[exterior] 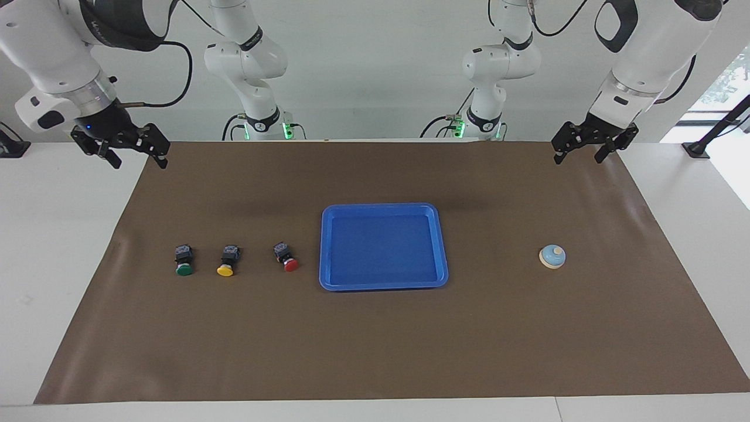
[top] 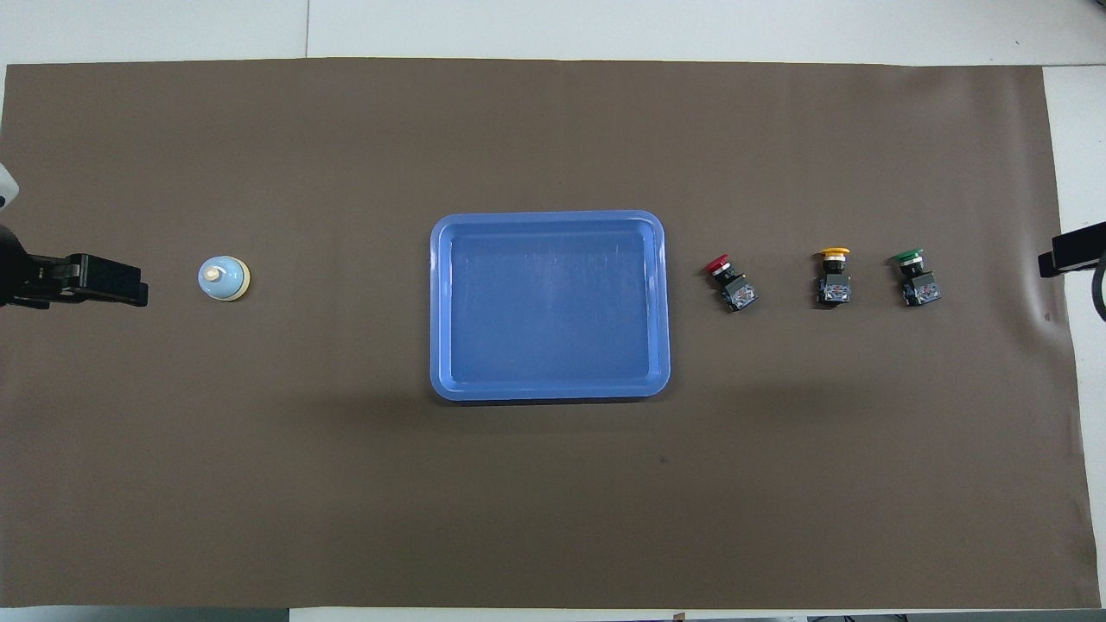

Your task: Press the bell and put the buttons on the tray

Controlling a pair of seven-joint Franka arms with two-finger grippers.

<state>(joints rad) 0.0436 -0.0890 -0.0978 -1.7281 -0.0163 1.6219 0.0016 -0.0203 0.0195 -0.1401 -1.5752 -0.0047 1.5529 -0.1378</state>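
The tray [exterior: 384,283] is showing a bright, even blue, its rim a shade paler than its floor in the overhead view. The bell [exterior: 552,257] is wearing a light-blue dome over a cream base, with a cream knob on top. The three buttons are sharing black boxy bodies (each with a small bluish-grey patch) and differing in cap: the green button [exterior: 184,261], the yellow button [exterior: 227,261], the red button [exterior: 286,257]. A plain dull-brown mat [exterior: 375,340] is covering the white worktop [exterior: 58,234]. The left pincer [exterior: 589,147] and right pincer [exterior: 133,155] are showing black below white arms.
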